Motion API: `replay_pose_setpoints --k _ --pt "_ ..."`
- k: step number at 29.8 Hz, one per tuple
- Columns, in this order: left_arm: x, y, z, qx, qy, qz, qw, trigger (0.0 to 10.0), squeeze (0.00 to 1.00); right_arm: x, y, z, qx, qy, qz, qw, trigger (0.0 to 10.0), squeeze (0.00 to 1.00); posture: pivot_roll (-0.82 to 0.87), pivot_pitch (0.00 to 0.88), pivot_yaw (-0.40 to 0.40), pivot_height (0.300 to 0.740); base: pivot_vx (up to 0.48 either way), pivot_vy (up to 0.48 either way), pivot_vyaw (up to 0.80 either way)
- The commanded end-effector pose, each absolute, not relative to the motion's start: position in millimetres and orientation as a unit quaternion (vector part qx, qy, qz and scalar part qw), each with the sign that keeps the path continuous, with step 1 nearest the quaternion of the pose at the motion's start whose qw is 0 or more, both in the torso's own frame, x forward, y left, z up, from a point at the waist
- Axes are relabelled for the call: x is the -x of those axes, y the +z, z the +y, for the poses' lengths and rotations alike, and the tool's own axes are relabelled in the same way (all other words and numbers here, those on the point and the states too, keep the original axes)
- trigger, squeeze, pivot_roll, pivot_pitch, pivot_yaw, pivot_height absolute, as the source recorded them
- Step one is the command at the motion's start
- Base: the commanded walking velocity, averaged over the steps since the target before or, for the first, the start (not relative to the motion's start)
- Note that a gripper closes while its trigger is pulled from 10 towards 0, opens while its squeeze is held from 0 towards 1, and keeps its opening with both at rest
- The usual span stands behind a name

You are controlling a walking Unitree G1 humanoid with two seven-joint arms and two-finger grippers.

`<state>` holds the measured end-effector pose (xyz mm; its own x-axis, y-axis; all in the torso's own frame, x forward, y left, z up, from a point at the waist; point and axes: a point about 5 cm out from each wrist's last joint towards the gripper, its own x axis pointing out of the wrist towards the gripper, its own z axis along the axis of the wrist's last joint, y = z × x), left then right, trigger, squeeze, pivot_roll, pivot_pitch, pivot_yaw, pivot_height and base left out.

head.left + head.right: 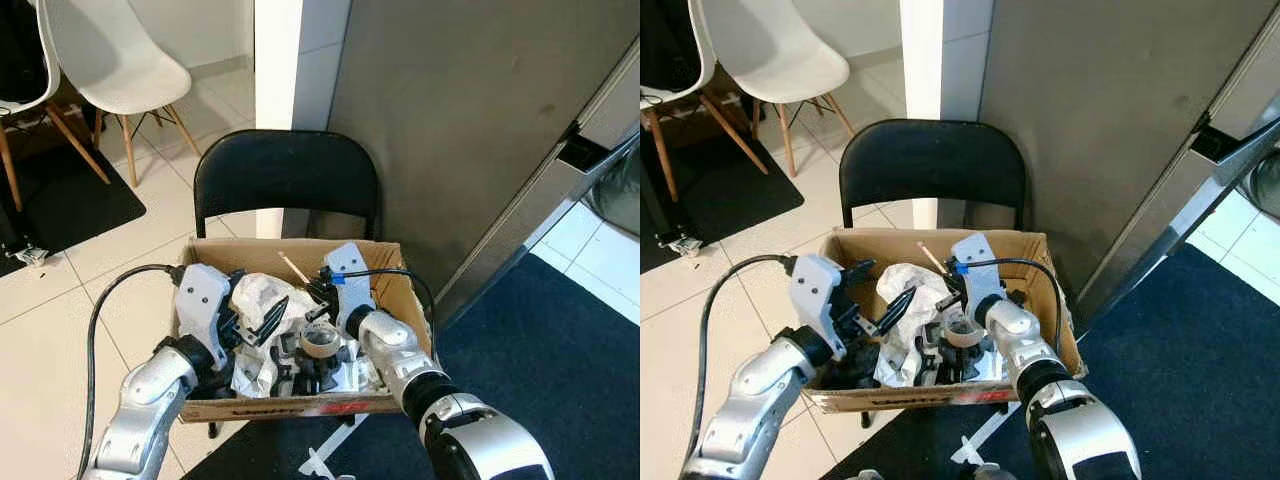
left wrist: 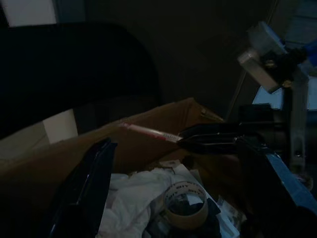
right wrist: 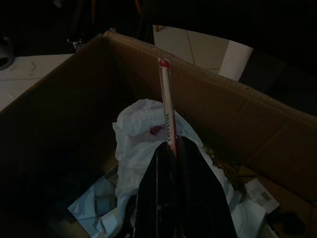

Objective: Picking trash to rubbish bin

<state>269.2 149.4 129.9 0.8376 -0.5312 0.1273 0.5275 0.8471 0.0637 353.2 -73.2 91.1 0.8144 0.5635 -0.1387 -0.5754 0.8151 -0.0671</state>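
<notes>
While both of your arms are reaching down into the cardboard box (image 1: 398,292) sitting on the seat of the black folding chair (image 1: 287,170), your right gripper (image 3: 173,144) is pinching a thin paper-wrapped stick (image 3: 167,101) with red print, its two black fingers pressed together on the lower end so the stick is pointing up and out toward the box's far wall. You are seeing that same stick (image 1: 293,267) in the left eye view, angling up just above the crumpled white plastic bag (image 1: 262,295) that is lying in the middle of the box. Your left gripper (image 1: 262,322) is hovering over the near-left part of the box, its fingers spread apart and closing on nothing, with the white bag directly beneath them. A roll of tan tape (image 1: 319,341) is lying in the box between your two grippers, just beside the bag and resting among dark bits of rubbish and scraps of printed paper. In the left wrist view the tape roll (image 2: 185,205) is sitting close below your right gripper's clamped fingers (image 2: 210,140). The chair is standing on pale floor tiles (image 1: 70,290) against a grey panel (image 1: 460,110), with a white chair (image 1: 108,55) farther off to your left and a dark blue mat (image 1: 540,340) to your right.
</notes>
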Motion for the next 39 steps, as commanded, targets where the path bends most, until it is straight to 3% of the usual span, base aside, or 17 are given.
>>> replay_pose_setpoints --k 1,7,17,22,39 --pt "-266.1 122.0 153.9 0.004 -0.26 -0.054 0.964 10.0 0.0 -351.3 85.9 -74.4 0.06 0.302 0.069 0.949 10.0 0.0 0.08 0.185 -0.09 0.74 0.0 0.0 0.0" --pt "-261.2 94.4 172.2 0.014 -0.232 -0.001 0.973 10.0 0.0 -352.2 85.1 -73.4 0.075 0.298 0.077 0.948 10.0 0.0 0.08 0.197 -0.096 0.74 0.0 0.0 0.0" --pt "-264.7 101.3 169.7 0.004 -0.249 -0.001 0.969 10.0 0.0 -354.9 78.2 -83.5 0.097 0.251 0.115 0.956 10.0 0.0 0.08 0.205 -0.088 0.74 0.0 0.0 0.0" --pt "-268.4 106.5 168.2 0.001 -0.251 -0.014 0.968 10.0 0.0 -361.6 78.1 -110.8 0.073 0.161 0.137 0.975 10.0 0.0 0.08 0.211 -0.094 0.74 0.0 0.0 0.0" --pt "-267.9 107.0 166.4 0.002 -0.257 -0.015 0.966 10.0 0.0 -355.5 69.0 -130.4 0.049 0.159 0.147 0.975 10.0 0.0 0.07 0.216 -0.081 0.74 0.0 0.0 0.0"
